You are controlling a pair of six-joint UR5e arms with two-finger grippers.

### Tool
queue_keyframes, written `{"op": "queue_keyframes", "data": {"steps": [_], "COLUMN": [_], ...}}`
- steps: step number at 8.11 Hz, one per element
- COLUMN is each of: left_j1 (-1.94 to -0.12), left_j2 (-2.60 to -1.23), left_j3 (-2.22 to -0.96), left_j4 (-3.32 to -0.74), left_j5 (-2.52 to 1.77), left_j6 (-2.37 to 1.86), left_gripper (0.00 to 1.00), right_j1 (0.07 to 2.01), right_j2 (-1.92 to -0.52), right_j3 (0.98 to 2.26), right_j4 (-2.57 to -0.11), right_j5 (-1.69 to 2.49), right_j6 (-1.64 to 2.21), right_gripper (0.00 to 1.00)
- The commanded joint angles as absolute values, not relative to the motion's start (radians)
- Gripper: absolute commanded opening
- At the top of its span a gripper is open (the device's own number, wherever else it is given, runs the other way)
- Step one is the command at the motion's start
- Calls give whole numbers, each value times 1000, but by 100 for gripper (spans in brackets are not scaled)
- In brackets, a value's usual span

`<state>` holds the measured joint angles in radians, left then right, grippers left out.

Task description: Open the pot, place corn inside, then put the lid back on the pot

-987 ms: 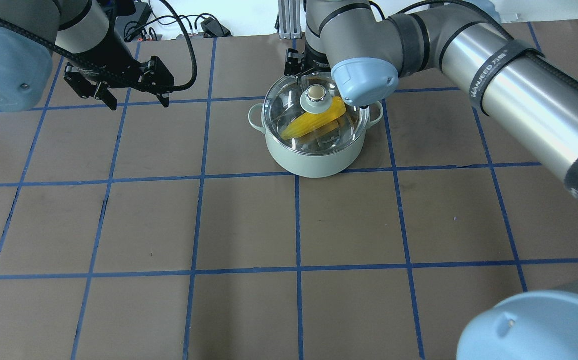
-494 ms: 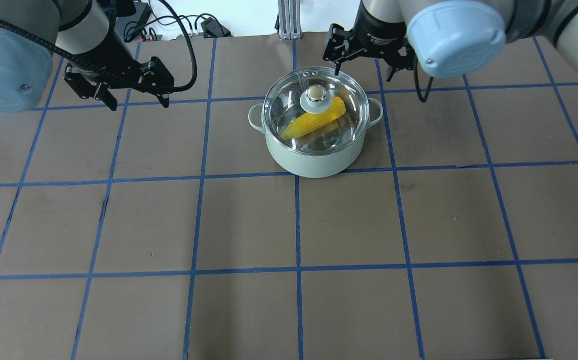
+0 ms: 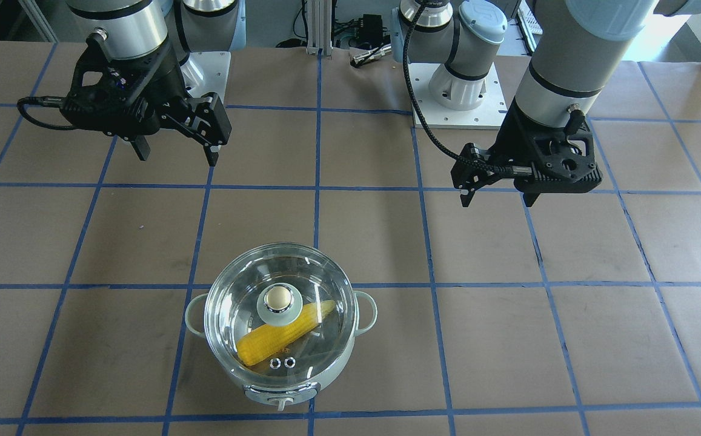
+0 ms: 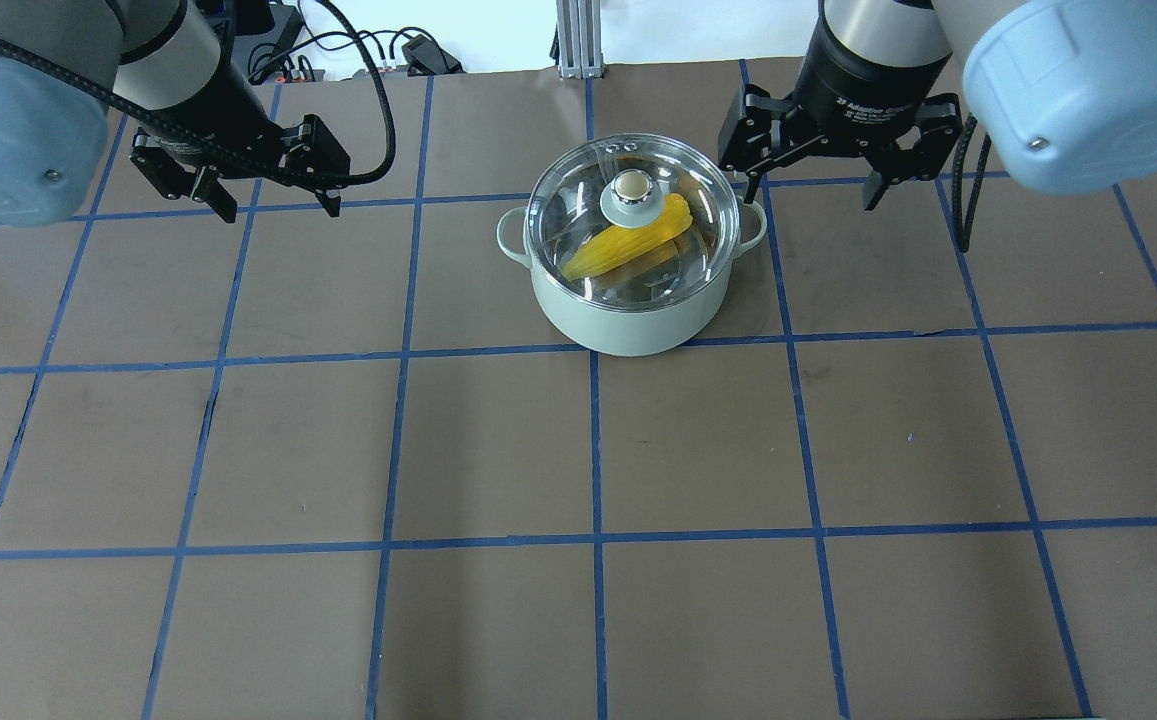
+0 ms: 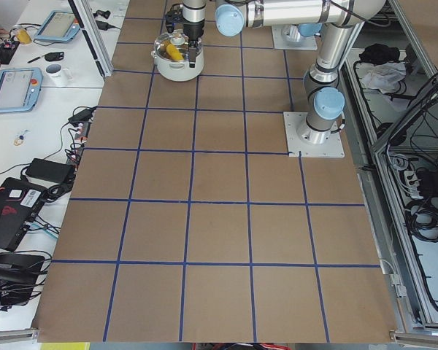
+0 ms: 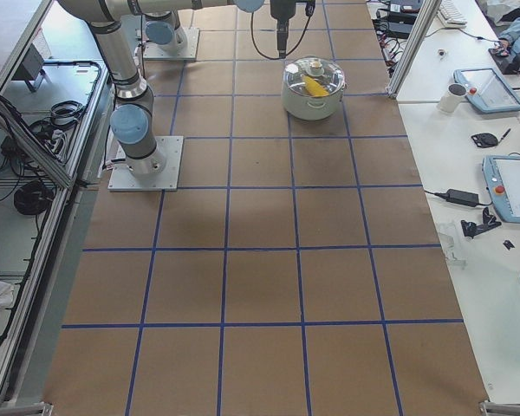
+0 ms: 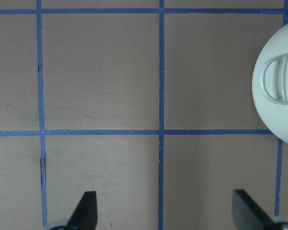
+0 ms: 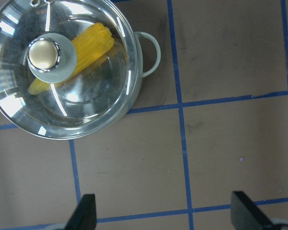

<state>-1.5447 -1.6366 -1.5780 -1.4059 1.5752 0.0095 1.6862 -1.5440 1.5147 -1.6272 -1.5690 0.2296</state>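
Toward the operators' edge of the bench point(image 4: 498, 450), about midway along: the pot point(image 4: 628, 325) with the corn point(image 4: 623, 250) aslant inside and the lid point(image 4: 563, 215) seated on its rim. Likely little left to go wrong, bar a sweep of the nearer right arm point(image 4: 868, 60) clipping the knob point(image 4: 630, 186) or a side handle point(image 4: 756, 225) and unseating the glass. Held high toward the robot's edge, wrists down: left arm point(image 4: 178, 70) and right arm flanking the pot, left jaws and right jaws alike wide and empty.
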Motion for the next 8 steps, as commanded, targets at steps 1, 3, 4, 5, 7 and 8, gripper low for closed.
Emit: {"op": "queue_keyframes", "data": {"steps": [1,3,4,5,7,8], "left_j1": [-1545,-1545,-1545,-1545,-1545,-1545], "left_j2": [-1638,-1638,-1640,-1640,-1640,-1640], "left_j3": [-1577,-1577,-1577,-1578,-1577,-1578], "left_j4": [-1405,-1404,-1404,-1404,-1404,-1404], "left_j5": [1574,1574,1572,1574,1574,1574], "left_j6": [12,12,12,12,11,11], "left_gripper": [100,100,100,100,100,100], "right_j1": [1683,1684,1683,1683,1683,1683], "right_j2": [-1583,-1583,-1583,-1583,-1580,-1577], "right_j3": [1520,1520,1520,1520,1520,1519], "right_j4": [-1546,-1551,-1558,-1559,-1563,-1580], "right_j5": [-1635,-1631,-1626,-1625,-1624,-1623], "right_j6": [158,156,155,155,155,155], "right_gripper": [100,100,100,100,100,100]}}
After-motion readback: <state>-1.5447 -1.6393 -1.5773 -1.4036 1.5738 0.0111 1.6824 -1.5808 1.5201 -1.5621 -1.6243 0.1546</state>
